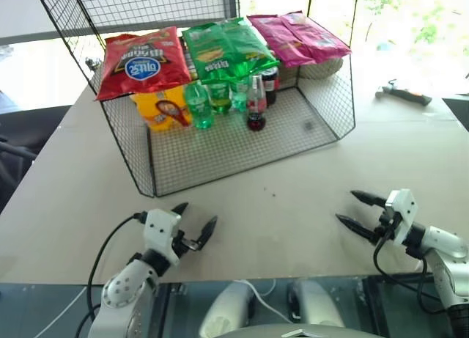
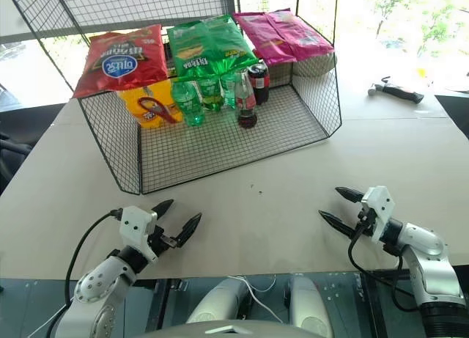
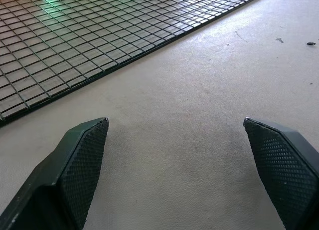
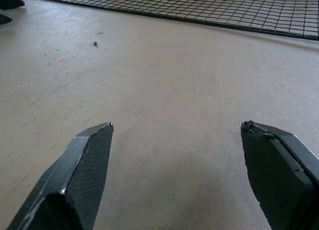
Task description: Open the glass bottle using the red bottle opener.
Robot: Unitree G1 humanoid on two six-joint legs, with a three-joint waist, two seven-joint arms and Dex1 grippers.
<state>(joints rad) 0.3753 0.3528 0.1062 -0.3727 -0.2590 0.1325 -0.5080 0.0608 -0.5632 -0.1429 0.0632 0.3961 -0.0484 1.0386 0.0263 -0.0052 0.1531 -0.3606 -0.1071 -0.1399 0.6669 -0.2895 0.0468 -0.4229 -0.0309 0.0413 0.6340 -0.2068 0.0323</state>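
Both hands (image 1: 196,221) (image 1: 355,208) agape, empty, near wire basket (image 1: 333,125)

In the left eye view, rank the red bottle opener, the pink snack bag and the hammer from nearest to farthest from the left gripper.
From the left gripper:
1. Red bottle opener, inside the wire basket, against a yellow pack.
2. Pink snack bag, on the basket's far right rim.
3. Hammer, on the table's far right.

Daylight is pouring in from the windows (image 1: 410,23) at the far side, washing them out to white glare. The table (image 1: 293,199) is lying evenly lit, with only soft, faint shadows. Everything is staying sharp, apart from slight bending at the edges.
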